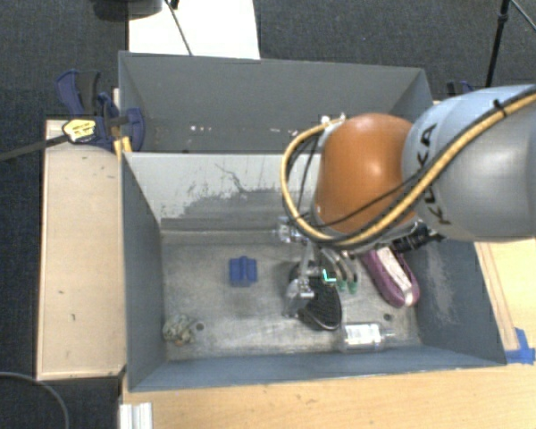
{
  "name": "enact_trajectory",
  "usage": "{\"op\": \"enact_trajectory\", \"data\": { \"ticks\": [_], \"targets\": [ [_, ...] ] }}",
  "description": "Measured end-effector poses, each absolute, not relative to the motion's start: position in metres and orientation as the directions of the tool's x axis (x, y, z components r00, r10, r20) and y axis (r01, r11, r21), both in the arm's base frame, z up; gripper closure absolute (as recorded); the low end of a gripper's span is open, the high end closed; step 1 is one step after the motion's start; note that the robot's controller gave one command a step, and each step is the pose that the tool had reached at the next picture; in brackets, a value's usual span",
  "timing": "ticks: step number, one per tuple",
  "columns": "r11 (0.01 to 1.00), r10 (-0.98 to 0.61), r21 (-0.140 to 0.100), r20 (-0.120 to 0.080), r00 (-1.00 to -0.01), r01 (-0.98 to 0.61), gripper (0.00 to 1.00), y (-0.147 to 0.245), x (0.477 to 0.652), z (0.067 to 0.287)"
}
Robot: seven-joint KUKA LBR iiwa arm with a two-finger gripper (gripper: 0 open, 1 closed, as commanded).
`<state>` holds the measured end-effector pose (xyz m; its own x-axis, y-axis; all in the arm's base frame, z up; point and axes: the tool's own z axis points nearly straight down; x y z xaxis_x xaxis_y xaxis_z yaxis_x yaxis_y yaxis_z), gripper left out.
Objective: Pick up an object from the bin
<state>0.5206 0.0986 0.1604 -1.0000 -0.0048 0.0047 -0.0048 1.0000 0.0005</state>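
Black lump point(322, 314), blue block point(242, 271), purple object point(391, 277): one each

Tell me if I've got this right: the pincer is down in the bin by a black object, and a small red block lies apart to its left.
Not quite. The camera view shows the small block is blue, not red. The rest stands: the pincer is down in the bin by the black object, and the block lies apart to its left.

The grey arm point(496, 172) enters from three o'clock, bending down at its orange wrist cover point(362, 172), ringed by black-and-yellow cables point(293, 172); the gripper point(304, 295) hangs below the cover, toward six o'clock.
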Motion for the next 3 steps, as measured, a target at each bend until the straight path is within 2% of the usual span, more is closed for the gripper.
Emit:
{"op": "enact_trajectory", "data": {
  "ticks": [1,2,3],
  "targets": [
    [0.999,0.039,-0.001,0.002,-0.999,0.039,0.0,-0.011,0.521,0.067],
    [0.997,0.083,0.004,-0.005,-0.997,0.083,0.0,0.048,0.524,0.077],
    [0.996,0.09,0.001,-0.004,-0.996,0.09,1.0,0.044,0.524,0.077]
  ]
}}
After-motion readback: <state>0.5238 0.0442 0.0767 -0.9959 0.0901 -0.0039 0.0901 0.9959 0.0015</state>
